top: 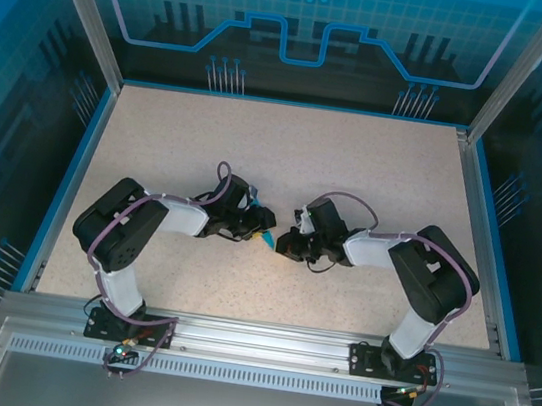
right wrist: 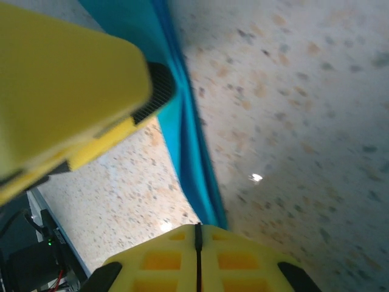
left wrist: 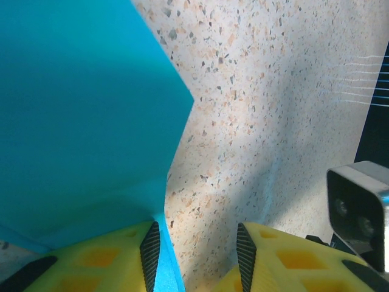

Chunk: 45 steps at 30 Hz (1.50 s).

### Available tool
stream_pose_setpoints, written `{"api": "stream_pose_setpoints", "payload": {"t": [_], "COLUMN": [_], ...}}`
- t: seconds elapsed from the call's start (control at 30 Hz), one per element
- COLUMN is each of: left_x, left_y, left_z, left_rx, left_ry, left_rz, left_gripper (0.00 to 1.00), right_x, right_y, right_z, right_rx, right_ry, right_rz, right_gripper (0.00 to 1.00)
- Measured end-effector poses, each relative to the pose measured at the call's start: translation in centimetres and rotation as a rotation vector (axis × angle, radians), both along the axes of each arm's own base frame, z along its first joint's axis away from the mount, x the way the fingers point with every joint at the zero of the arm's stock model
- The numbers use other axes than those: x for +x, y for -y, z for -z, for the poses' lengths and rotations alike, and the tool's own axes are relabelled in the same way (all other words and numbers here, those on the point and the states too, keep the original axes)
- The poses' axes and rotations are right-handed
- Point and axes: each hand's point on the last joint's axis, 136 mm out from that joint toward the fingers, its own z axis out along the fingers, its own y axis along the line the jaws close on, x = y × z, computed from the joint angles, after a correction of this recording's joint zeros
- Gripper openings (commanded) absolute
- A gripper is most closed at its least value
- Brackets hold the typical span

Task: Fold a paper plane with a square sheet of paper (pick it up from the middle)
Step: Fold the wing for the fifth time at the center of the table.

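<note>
Pinching the sheet of paper [right wrist: 188,140] between the shut fingertips of my right gripper [right wrist: 197,234], I have it by one thin edge. In the right wrist view the teal strip runs down from the top and ends at the seam where my two yellow fingers meet.

My left gripper [left wrist: 197,243] stands partly open, with the bare speckled table [left wrist: 273,121] showing through the gap. The paper rests against the inner face of one pad [left wrist: 150,252], while the other pad is clear of it, so that side grips nothing. Its broad teal face fills the left of that view, with an angled outline and a faint crease low down.

From above, the sheet is a small teal scrap between my two grippers, near the middle of the table. It seems to stand on edge rather than lie flat.

I judge this paper to be very light, thin and limp. It will droop wherever it is unsupported, take a crease at the slightest squeeze, and tear if my two grippers pull against each other. Smooth as it looks, it could slide out of a loose pinch.

The best hold, I think, is along a folded edge, where the doubled layers are stiffer. I would take it close to the middle so that neither end sags. The left jaws would need to close gently on the part already lying between them.
</note>
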Motion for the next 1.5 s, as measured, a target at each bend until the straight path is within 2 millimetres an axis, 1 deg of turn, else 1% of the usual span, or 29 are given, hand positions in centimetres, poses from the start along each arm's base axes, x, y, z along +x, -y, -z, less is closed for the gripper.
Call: {"api": "stream_pose_setpoints", "payload": {"t": [0.1,0.17,0.23,0.37,0.77,1.0,1.2,1.5], "left_x": [0.0,0.0,0.2,0.2,0.5,2.5,4.0,5.1], "left_y": [0.0,0.0,-0.1,-0.1,-0.2,-2.5,-3.8,-6.2], "left_z": [0.0,0.0,0.0,0.0,-0.2,-0.5,-0.8,-0.4], "left_rx": [-0.003,-0.005,-0.01,-0.012,-0.01,0.017,0.047,0.076], "left_ry": [-0.002,-0.003,-0.002,-0.001,-0.001,0.028,0.046,0.036], "left_rz": [0.002,-0.001,-0.004,-0.002,0.001,-0.042,-0.079,-0.136], "left_gripper": [0.42,0.42,0.42,0.43,0.46,0.48,0.49,0.49], "right_x": [0.9,1.6,1.9,1.9,2.0,1.9,1.9,1.9], "right_y": [-1.0,-1.7,-2.0,-2.0,-1.7,-1.7,-1.7,-1.7], "right_z": [-1.1,-1.4,-0.9,1.1,1.4,1.4,1.4,1.4], "right_rx": [0.021,0.031,0.024,-0.002,-0.011,-0.011,-0.011,-0.011], "right_ry": [0.03,0.042,0.026,-0.015,-0.018,-0.018,-0.018,-0.019], "right_rz": [-0.004,-0.003,0.0,0.013,0.03,0.03,0.03,0.029], "right_gripper": [0.1,0.1,0.1,0.1,0.02,0.01,0.01,0.01]}}
